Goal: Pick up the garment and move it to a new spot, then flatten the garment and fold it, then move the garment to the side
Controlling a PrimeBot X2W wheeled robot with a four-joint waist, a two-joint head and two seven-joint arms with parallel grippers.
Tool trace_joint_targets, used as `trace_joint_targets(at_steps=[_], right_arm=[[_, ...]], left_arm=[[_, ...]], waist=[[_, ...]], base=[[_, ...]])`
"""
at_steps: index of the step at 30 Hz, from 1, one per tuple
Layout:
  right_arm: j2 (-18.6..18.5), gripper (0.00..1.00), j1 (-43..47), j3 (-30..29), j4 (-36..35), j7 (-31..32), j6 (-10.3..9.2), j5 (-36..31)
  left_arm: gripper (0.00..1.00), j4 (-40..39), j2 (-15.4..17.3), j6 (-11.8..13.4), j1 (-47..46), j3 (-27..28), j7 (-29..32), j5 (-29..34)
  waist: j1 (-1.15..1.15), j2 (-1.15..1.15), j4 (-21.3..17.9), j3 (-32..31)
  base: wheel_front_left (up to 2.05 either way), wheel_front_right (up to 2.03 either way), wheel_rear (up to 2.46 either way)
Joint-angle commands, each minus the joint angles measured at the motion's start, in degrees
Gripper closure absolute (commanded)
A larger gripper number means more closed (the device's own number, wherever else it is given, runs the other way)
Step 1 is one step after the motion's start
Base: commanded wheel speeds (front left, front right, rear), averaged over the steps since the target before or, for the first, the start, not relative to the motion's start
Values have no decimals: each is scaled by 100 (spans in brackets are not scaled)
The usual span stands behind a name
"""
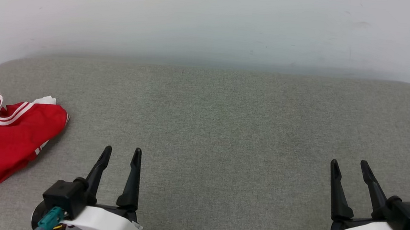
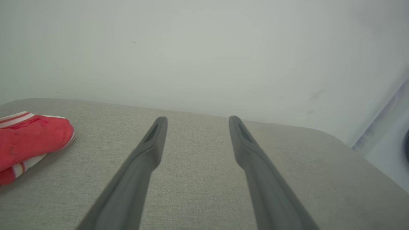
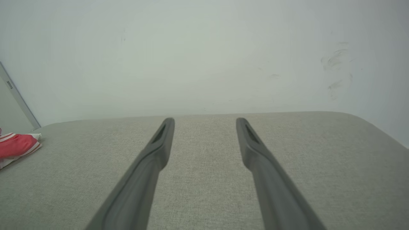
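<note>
The shirt [image 1: 4, 139] lies bunched at the frame's left edge; left tool [image 1: 122, 149] and right tool [image 1: 349, 162] gape wide, empty.

So you've got the crumpled red jersey shirt [image 1: 4, 139] sitting way over at the left end of the grey fabric cushion top [image 1: 226, 125], with the white wall [image 1: 215, 17] right behind the cushion. Your left gripper [image 1: 123, 150] is just right of the shirt, not touching it. Your right gripper [image 1: 349, 163] is well apart, over on the right side. Both are at the near edge.
</note>
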Motion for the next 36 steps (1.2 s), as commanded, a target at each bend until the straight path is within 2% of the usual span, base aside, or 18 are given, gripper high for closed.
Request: trace_joint_targets(at_steps=[1,10,15,22,29,36], right_arm=[[2,0,-4,16,-62,-54,-1,-171],[3,0,-16,87,-145,-171,-1,-705],[3,0,-18,150,-226,-232,-2,-811],[4,0,65,122,-178,-327,-2,-638],[5,0,123,132,-9,-397,-2,-383],[5,0,131,165,18,-471,-2,-516]], left_arm=[[0,-3,78,77,10,-90,-56,128],[0,12,260,403,-43,-424,-179,566],[0,-40,172,524,11,-404,-245,579],[0,-85,-102,211,151,53,-320,638],[0,98,-266,-176,304,327,-403,1080],[0,149,-336,-278,340,386,-479,1452]], waist=[[0,0,-7,1],[0,0,-41,17],[0,0,-55,28],[0,0,-62,35],[0,0,-79,38],[0,0,-90,50]], base=[[0,0,0],[0,0,0],[0,0,0],[0,0,0],[0,0,0],[0,0,0]])
